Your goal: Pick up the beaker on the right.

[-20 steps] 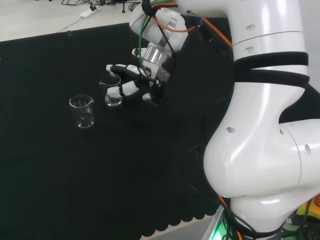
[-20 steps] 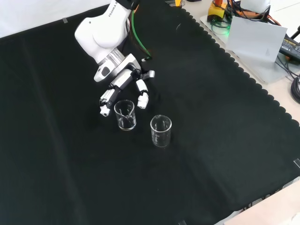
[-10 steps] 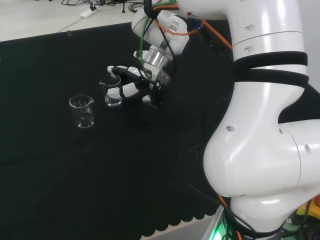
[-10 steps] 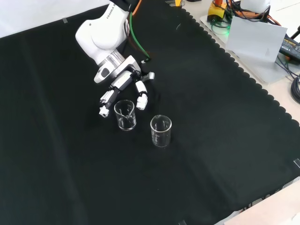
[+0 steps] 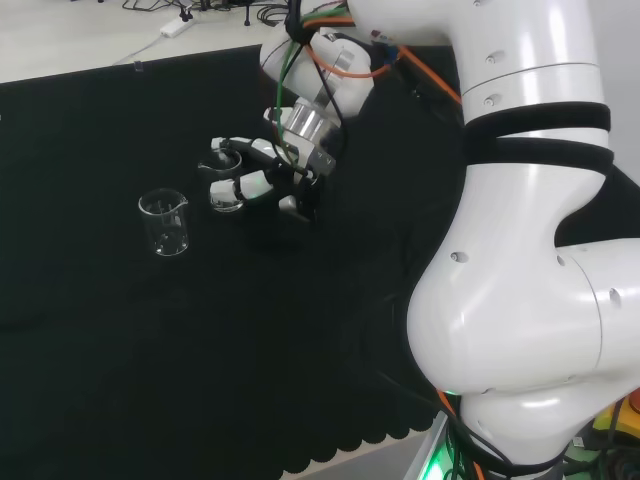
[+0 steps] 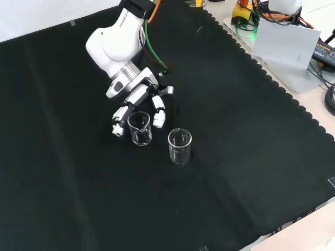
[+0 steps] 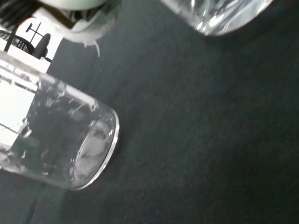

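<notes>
Two clear glass beakers stand upright on the black cloth. One beaker (image 6: 140, 128) sits between the fingers and thumb of the hand (image 6: 138, 95); in the head view this beaker (image 5: 227, 186) is just left of the hand (image 5: 278, 172). The fingers (image 6: 118, 127) reach past it on one side and the thumb (image 6: 158, 112) on the other, both spread and not curled round the glass. The other beaker (image 6: 179, 146) stands apart, nearer in the front view, and left of the first in the head view (image 5: 165, 222). The wrist view holds one beaker (image 7: 60, 140) close up.
The arm's white links (image 5: 520, 250) take up the head view's right. A grey box (image 6: 285, 44) and cables lie beyond the cloth's scalloped edge at the front view's upper right. Bare cloth surrounds the two beakers.
The hand has crept a little forward and down, so its fingers and thumb now reach further alongside the beaker. Both beakers stand where they were.
</notes>
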You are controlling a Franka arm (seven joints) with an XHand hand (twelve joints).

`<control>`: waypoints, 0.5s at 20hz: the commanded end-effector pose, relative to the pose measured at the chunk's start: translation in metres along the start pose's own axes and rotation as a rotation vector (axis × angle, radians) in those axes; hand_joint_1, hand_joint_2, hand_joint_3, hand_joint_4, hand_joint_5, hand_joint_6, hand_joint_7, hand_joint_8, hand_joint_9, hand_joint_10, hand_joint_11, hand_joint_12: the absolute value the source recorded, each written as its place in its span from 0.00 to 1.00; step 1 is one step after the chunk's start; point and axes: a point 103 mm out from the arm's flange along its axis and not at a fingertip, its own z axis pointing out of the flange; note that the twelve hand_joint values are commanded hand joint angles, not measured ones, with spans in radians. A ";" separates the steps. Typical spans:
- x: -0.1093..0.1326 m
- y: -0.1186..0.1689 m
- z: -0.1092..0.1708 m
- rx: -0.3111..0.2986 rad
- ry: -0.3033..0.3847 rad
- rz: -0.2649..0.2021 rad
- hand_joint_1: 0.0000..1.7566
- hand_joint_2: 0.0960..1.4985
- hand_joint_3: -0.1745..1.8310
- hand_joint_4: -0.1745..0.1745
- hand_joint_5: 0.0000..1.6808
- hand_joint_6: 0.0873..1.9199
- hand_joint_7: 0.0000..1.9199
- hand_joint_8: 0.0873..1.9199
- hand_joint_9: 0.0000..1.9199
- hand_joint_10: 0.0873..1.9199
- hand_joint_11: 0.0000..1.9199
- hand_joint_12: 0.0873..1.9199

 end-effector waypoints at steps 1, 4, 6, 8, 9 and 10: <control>-0.001 0.001 -0.009 -0.013 0.030 -0.023 0.49 0.30 0.39 0.36 0.16 0.00 0.09 0.27 0.12 0.29 0.00 0.51; -0.002 0.001 -0.011 -0.025 0.044 -0.024 0.50 0.30 0.40 0.37 0.18 0.00 0.11 0.27 0.13 0.29 0.00 0.52; -0.001 0.002 -0.009 -0.026 0.045 -0.024 0.50 0.30 0.40 0.37 0.19 0.00 0.11 0.26 0.14 0.29 0.00 0.53; -0.001 0.004 -0.007 -0.030 0.058 -0.027 0.50 0.30 0.40 0.38 0.20 0.00 0.12 0.27 0.14 0.28 0.00 0.53; -0.001 0.005 -0.006 -0.031 0.061 -0.030 0.50 0.30 0.40 0.38 0.20 0.00 0.12 0.27 0.15 0.28 0.00 0.53; -0.001 0.005 -0.005 -0.032 0.063 -0.031 0.50 0.30 0.40 0.37 0.20 0.00 0.13 0.27 0.15 0.28 0.00 0.53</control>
